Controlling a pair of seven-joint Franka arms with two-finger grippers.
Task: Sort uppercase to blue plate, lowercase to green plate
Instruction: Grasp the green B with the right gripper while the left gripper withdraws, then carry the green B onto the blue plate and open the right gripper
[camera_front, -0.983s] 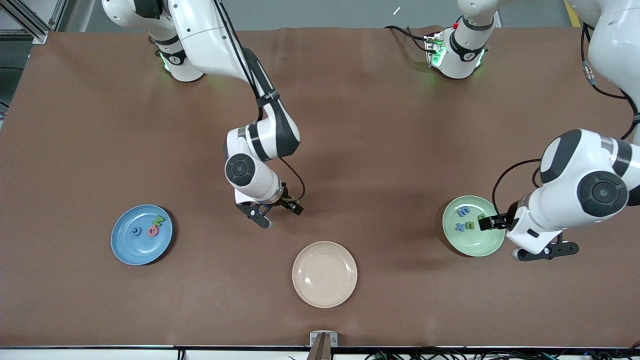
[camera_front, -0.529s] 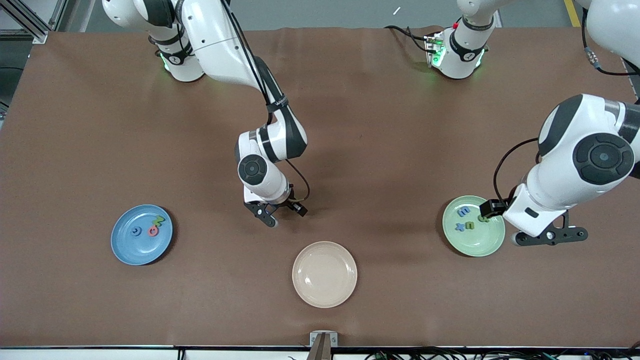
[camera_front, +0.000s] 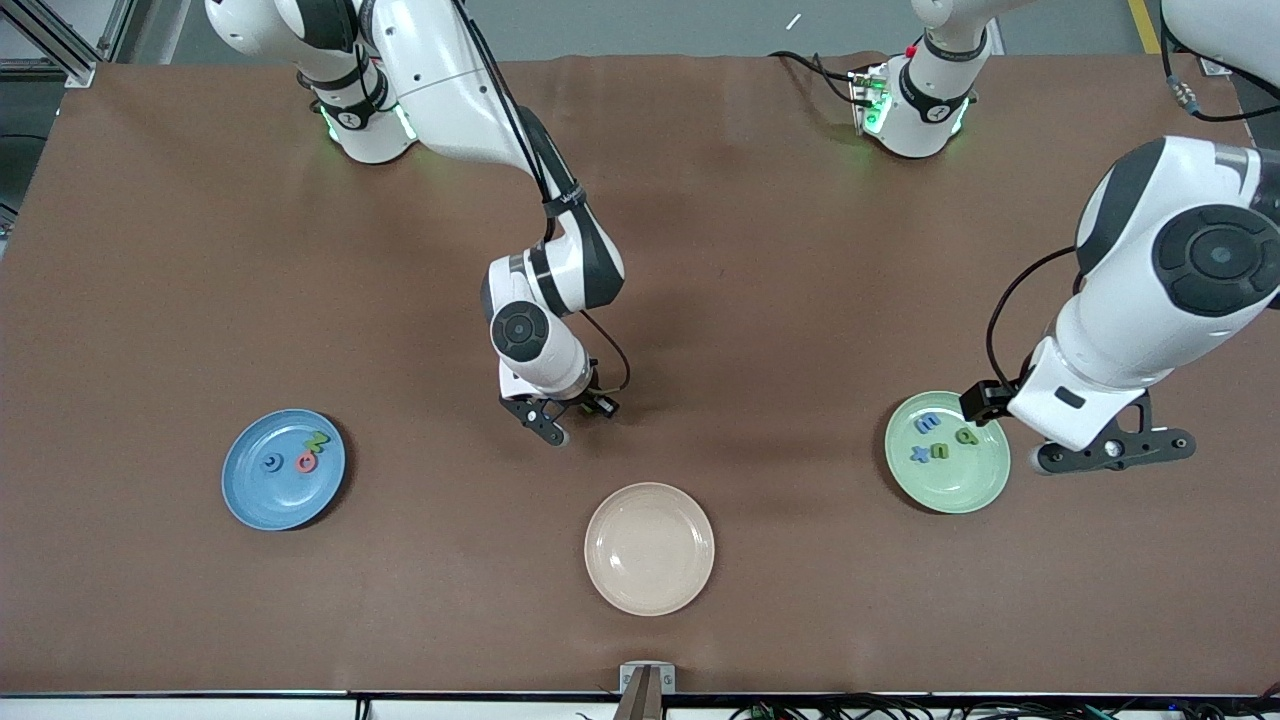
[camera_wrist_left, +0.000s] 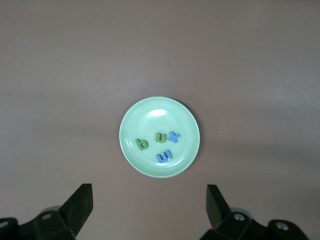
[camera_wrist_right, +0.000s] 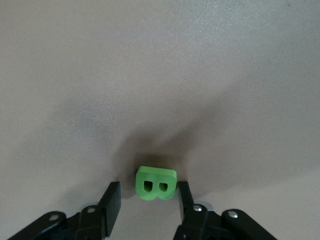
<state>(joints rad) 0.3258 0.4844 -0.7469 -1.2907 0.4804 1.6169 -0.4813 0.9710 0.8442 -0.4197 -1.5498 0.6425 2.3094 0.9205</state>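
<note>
The green B (camera_wrist_right: 156, 183) sits on the bare counter (camera_front: 760, 300), between the right claw (camera_wrist_right: 148, 205)'s half-closed fingers, one touching. Best to squeeze it squarely before lifting toward the blue plate (camera_front: 240, 500). The left claw (camera_wrist_left: 150, 210) hangs wide over the green plate (camera_wrist_left: 192, 130).

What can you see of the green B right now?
The green B is a small, thick, foam-looking block letter in bright green with two holes. In the right wrist view it sits between the right gripper's fingers, one finger close against one side, a small gap at the other; whether it rests on the brown table is unclear. In the front view the gripper hides it.
</note>
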